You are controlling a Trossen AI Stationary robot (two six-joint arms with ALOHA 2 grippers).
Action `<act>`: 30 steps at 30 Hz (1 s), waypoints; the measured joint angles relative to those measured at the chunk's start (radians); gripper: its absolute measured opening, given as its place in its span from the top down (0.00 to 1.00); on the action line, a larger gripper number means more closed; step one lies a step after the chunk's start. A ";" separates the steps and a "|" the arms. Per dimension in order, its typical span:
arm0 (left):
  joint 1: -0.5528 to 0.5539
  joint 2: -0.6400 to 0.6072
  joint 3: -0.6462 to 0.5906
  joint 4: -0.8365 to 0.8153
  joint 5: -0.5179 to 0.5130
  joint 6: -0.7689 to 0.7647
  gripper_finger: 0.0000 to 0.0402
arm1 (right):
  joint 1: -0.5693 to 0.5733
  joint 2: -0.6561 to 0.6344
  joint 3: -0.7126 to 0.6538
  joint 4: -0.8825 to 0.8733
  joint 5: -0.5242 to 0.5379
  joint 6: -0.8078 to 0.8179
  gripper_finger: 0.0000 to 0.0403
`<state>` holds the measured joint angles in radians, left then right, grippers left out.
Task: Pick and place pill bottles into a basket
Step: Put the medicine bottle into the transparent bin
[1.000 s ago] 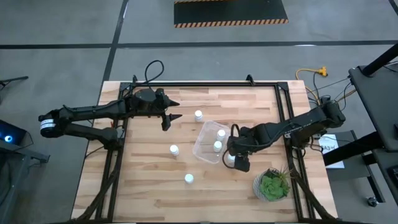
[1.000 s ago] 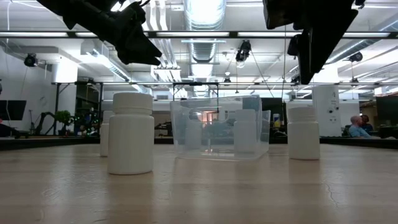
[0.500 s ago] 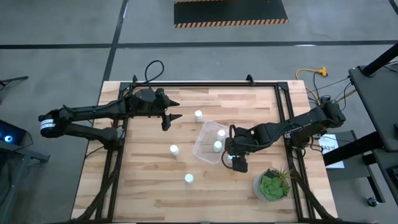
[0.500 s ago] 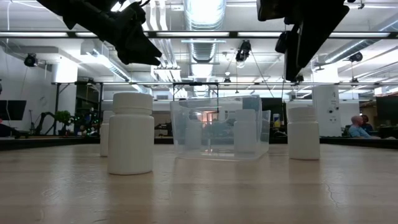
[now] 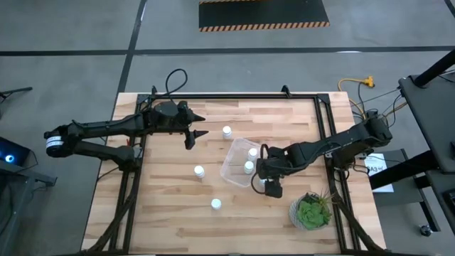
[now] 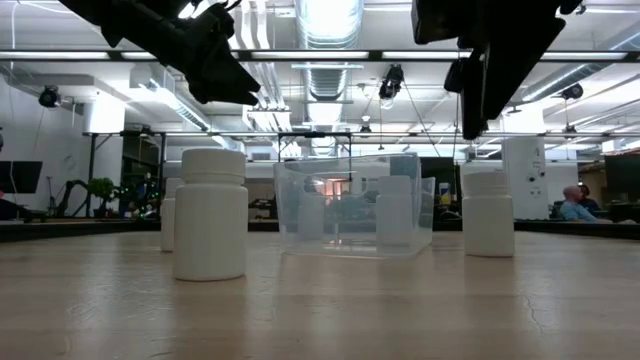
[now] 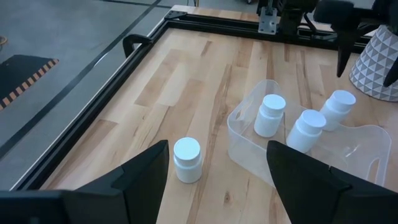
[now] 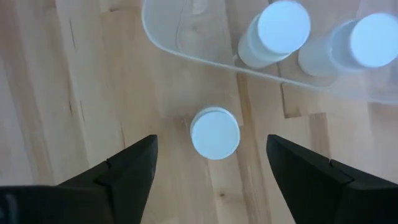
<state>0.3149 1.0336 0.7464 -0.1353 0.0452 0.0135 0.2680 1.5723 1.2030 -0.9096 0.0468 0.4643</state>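
Clear basket; two bottles inside

White pill bottles, clear basket

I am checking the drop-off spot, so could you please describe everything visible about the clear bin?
The bin is a clear plastic rectangle with rounded corners and low walls, open on top. It sits flat on the wooden table, turned slightly askew, right of centre. Two white capped bottles stand upright inside. Another bottle stands just outside one long wall, under the open right pincer.
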 joint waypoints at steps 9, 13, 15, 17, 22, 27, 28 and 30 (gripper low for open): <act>0.000 0.000 0.000 0.000 0.000 -0.005 0.37 | 0.000 0.067 0.033 -0.034 -0.025 0.000 0.10; 0.000 0.000 0.000 -0.001 0.000 -0.006 0.37 | 0.000 0.067 0.046 -0.033 -0.021 -0.004 0.09; 0.000 0.000 0.000 0.000 0.000 -0.006 0.37 | 0.000 0.067 0.046 -0.035 -0.021 -0.009 0.09; 0.000 0.000 0.000 -0.001 0.000 -0.006 0.37 | 0.000 0.067 0.044 -0.032 -0.021 -0.009 0.09; 0.000 0.000 0.000 0.000 0.000 -0.006 0.37 | -0.002 0.068 0.038 -0.030 -0.020 -0.012 0.09; 0.000 0.000 0.000 0.000 0.000 -0.006 0.37 | -0.003 0.068 0.022 -0.013 -0.018 -0.013 0.09; 0.000 0.000 0.000 0.000 0.000 -0.006 0.37 | -0.004 0.068 0.015 -0.005 -0.018 -0.012 0.09; 0.000 0.000 0.000 0.000 0.000 -0.006 0.37 | -0.006 0.068 0.002 0.015 -0.018 -0.012 0.09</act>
<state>0.3151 1.0336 0.7464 -0.1355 0.0452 0.0078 0.2619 1.6402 1.2049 -0.8947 0.0292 0.4519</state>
